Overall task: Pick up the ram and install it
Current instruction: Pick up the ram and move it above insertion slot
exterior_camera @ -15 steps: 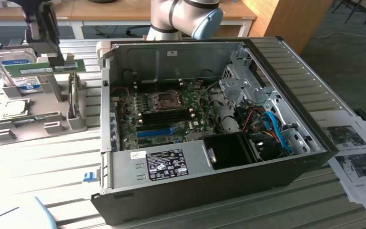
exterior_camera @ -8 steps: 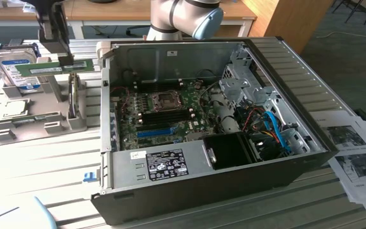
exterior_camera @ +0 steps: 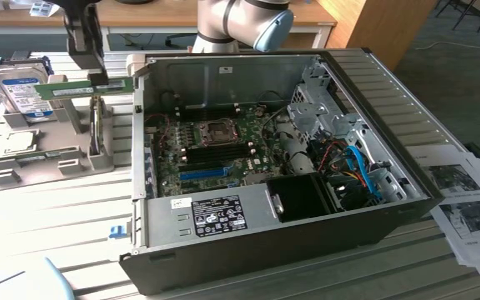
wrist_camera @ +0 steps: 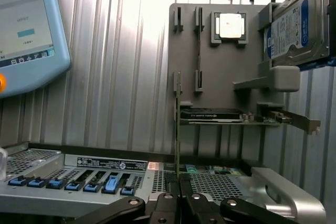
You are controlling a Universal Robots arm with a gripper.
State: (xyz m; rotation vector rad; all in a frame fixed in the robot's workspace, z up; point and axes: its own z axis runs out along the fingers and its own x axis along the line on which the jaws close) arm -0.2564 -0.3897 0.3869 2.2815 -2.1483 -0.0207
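Upper left of the exterior view: we see the gripper [exterior_camera: 97, 80] clamped on the ram's [exterior_camera: 69, 89] edge, beside the open case [exterior_camera: 249, 250]; so thin a hold, we judge, risks tilt or slip.

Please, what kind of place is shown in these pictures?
Probably a robotics lab set up for computer assembly: a robot arm whose pincer holds the ram, an open computer case on a slatted metal table, and a grey rack holding a hard drive.
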